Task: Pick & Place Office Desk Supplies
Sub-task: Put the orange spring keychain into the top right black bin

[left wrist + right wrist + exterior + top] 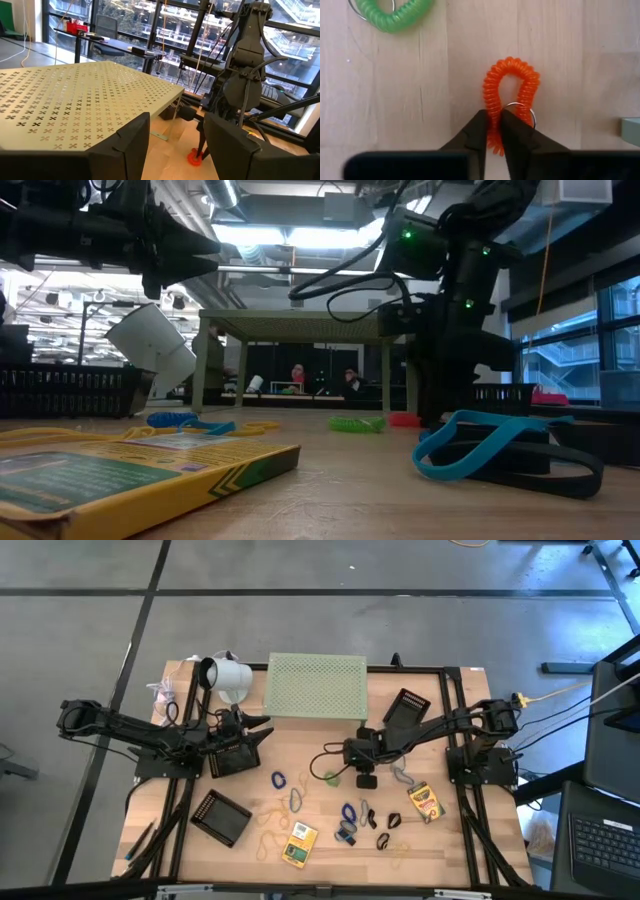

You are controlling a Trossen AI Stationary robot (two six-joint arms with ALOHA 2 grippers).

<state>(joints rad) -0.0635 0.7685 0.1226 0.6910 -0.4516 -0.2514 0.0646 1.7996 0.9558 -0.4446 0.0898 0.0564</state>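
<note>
The right gripper (492,131) is down at the table, its fingers pinched together on one strand of an orange coil (511,97), a springy wrist loop with a small metal ring showing at the fingertip. The coil lies flat on the wood, near the middle of the table just in front of the riser (316,685). The grip takes only one side of the loop, close to the tips, so the lift should go straight up and slowly; a quick pull could let the springy strand slide out. I judge it worth checking that the coil hangs free before moving sideways. A green coil (394,15) lies just beside it and apart from it, so a vertical lift should leave that one alone. Farther off, the left gripper (174,145) hangs with its fingers apart and empty beside the riser's edge, waiting. Other bands, clips and two card boxes (299,845) lie scattered toward the front of the table.
</note>
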